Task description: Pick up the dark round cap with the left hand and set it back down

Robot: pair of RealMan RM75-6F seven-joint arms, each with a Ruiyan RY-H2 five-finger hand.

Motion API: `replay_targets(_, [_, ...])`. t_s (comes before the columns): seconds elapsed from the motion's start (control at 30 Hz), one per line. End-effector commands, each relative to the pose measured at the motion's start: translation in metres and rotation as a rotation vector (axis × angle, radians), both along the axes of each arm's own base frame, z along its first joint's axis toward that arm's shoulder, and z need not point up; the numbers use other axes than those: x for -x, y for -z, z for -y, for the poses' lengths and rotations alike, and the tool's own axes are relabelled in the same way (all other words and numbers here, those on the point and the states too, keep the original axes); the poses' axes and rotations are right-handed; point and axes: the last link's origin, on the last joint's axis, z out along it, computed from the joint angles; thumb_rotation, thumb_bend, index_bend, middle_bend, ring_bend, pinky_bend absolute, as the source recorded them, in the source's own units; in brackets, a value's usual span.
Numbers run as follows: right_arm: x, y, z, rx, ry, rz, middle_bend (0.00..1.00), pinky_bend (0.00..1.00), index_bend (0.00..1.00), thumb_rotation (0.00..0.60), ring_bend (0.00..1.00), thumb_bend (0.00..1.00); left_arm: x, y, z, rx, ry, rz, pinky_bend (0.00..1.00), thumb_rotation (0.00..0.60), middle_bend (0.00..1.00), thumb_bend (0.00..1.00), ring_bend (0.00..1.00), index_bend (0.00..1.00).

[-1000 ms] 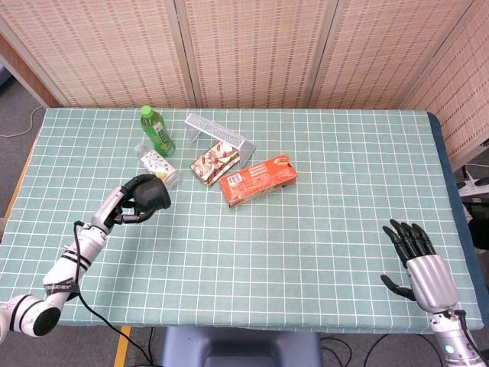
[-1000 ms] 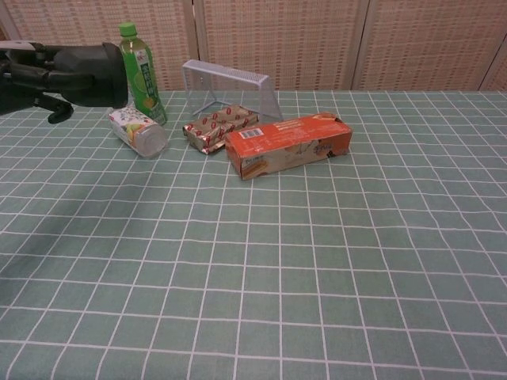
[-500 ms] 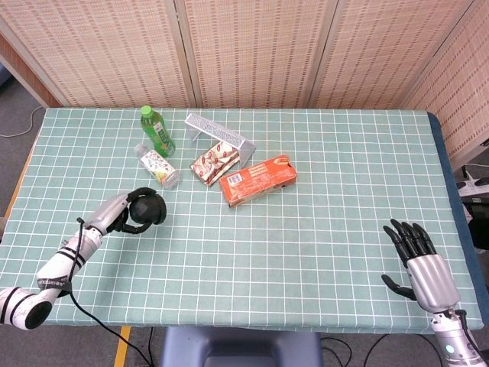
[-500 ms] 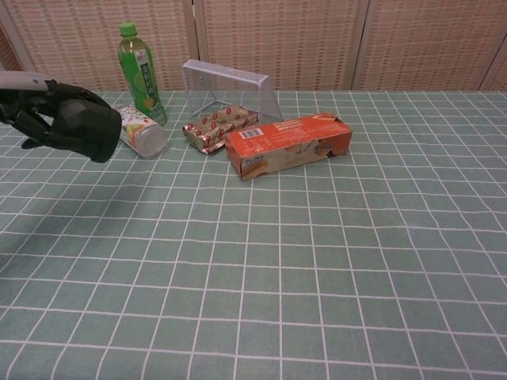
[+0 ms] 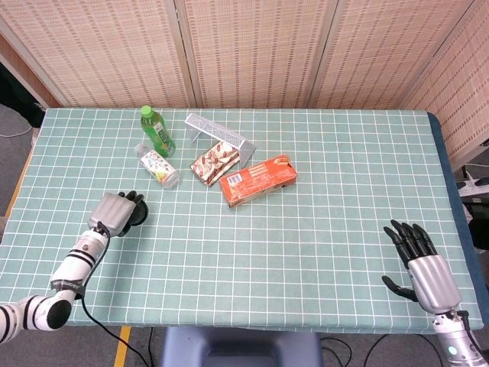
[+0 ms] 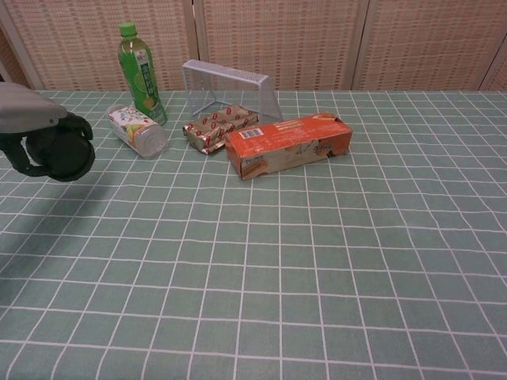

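Left hand (image 5: 114, 212): palm down at the near left of the table (image 5: 321, 222), its dark fingers curled around the dark round cap (image 6: 61, 155); in the chest view the hand (image 6: 36, 127) shows at the left edge, silver back uppermost.
Dark round cap: held in the left hand's grasp; in the chest view it hangs under the hand, open face toward the camera, with its shadow on the cloth just below. Whether it touches the table I cannot tell.
Right hand (image 5: 420, 256): near the right front corner, well apart from everything else, palm down, dark fingers spread apart and holding nothing.
Green bottle (image 5: 156, 131): upright at the back left, green lid on.
Small clear bottle (image 5: 158, 166): lying on its side just in front of the green bottle, patterned label showing.
Clear rack (image 5: 218, 132): a see-through stand, tilted, behind the two packets.
Red-and-white packet (image 5: 214, 164): lying flat just in front of the rack, beside the orange box.
Orange box (image 5: 257, 179): lying lengthwise near the middle of the table, barcode end toward the left.
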Motion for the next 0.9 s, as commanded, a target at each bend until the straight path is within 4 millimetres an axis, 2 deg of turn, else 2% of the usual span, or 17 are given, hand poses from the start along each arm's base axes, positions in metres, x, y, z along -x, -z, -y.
replay_targets(0.03, [0.001,0.002,0.001,-0.002,0.004,-0.01,0.0,0.0,0.0,0.6,0.0,0.12,-0.011,0.015,0.011,-0.003,-0.046,-0.117,0.82,0.6,0.66,0.44,0.62,0.6])
replay_targets(0.23, [0.001,0.008,0.002,-0.015,0.008,-0.027,0.0,0.0,0.0,0.6,0.0,0.12,-0.017,0.012,0.014,0.026,-0.053,-0.052,0.82,0.6,0.66,0.44,0.62,0.6])
replay_targets(0.3, [0.001,0.009,0.003,-0.017,0.011,-0.027,0.0,0.0,0.0,0.6,0.0,0.12,-0.022,0.014,0.019,0.075,-0.085,0.027,0.82,0.6,0.66,0.44,0.62,0.6])
replay_targets(0.37, [0.001,0.009,0.003,-0.018,0.012,-0.023,0.0,0.0,0.0,0.6,0.0,0.12,-0.032,0.015,0.023,0.128,-0.15,0.192,0.81,0.6,0.66,0.44,0.61,0.6])
replay_targets(0.43, [0.001,0.009,0.003,-0.019,0.012,-0.021,0.0,0.0,0.0,0.6,0.0,0.12,-0.041,0.01,0.021,0.143,-0.158,0.311,0.8,0.6,0.66,0.44,0.61,0.6])
replay_targets(0.6, [0.001,0.008,0.003,-0.017,0.011,-0.017,0.0,0.0,0.0,0.6,0.0,0.12,-0.062,-0.002,0.02,0.155,-0.198,0.753,0.79,0.6,0.66,0.44,0.6,0.6])
replay_targets(0.67, [0.001,0.008,0.003,-0.018,0.01,-0.015,0.0,0.0,0.0,0.6,0.0,0.12,-0.061,-0.006,0.018,0.166,-0.234,0.904,0.78,0.6,0.66,0.44,0.6,0.61])
replay_targets(0.77, [0.001,0.007,0.002,-0.017,0.009,-0.013,0.0,0.0,0.0,0.6,0.0,0.12,-0.052,-0.011,0.013,0.173,-0.278,1.013,0.78,0.6,0.66,0.44,0.6,0.61])
replay_targets(0.9, [0.001,0.007,0.002,-0.015,0.009,-0.015,0.0,0.0,0.0,0.6,0.0,0.12,-0.038,-0.016,0.008,0.179,-0.315,1.03,0.78,0.6,0.66,0.44,0.6,0.62])
